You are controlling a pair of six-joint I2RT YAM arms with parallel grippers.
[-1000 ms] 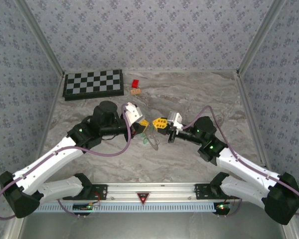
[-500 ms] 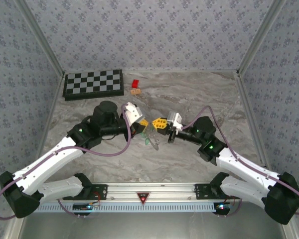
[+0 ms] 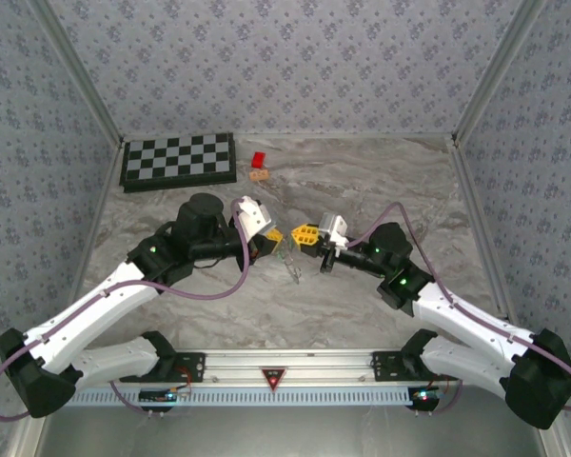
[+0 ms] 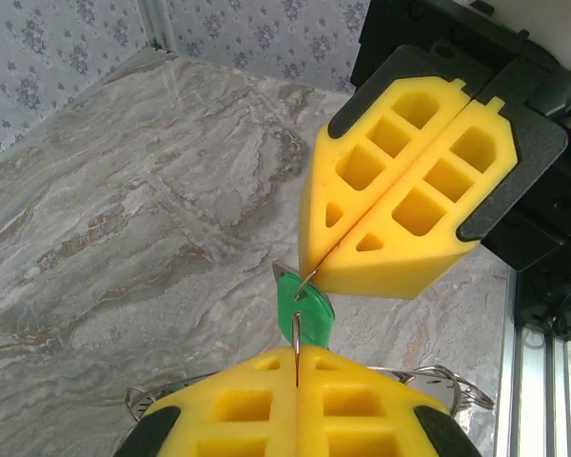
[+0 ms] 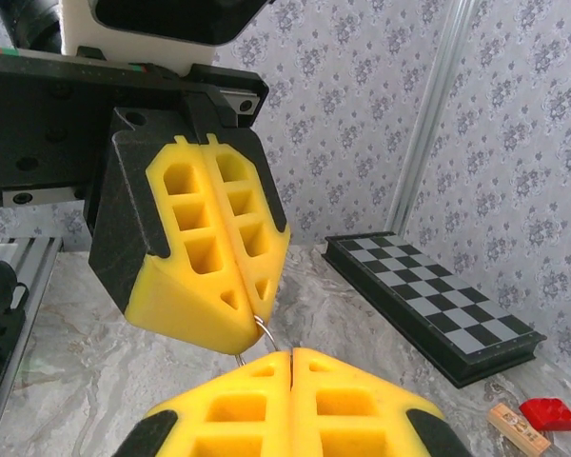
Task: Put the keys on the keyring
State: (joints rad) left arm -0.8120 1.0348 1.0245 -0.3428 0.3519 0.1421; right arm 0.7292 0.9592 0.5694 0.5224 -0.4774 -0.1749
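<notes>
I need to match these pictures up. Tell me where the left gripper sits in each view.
Top view: left gripper at centre, left one of the two yellow tips.
Left wrist view: left gripper at bottom centre, shut on the keyring.
Right wrist view: left gripper at upper left, pointing down.
Shared landmark: the right gripper, tip to tip with it, green key at its tip.
</notes>
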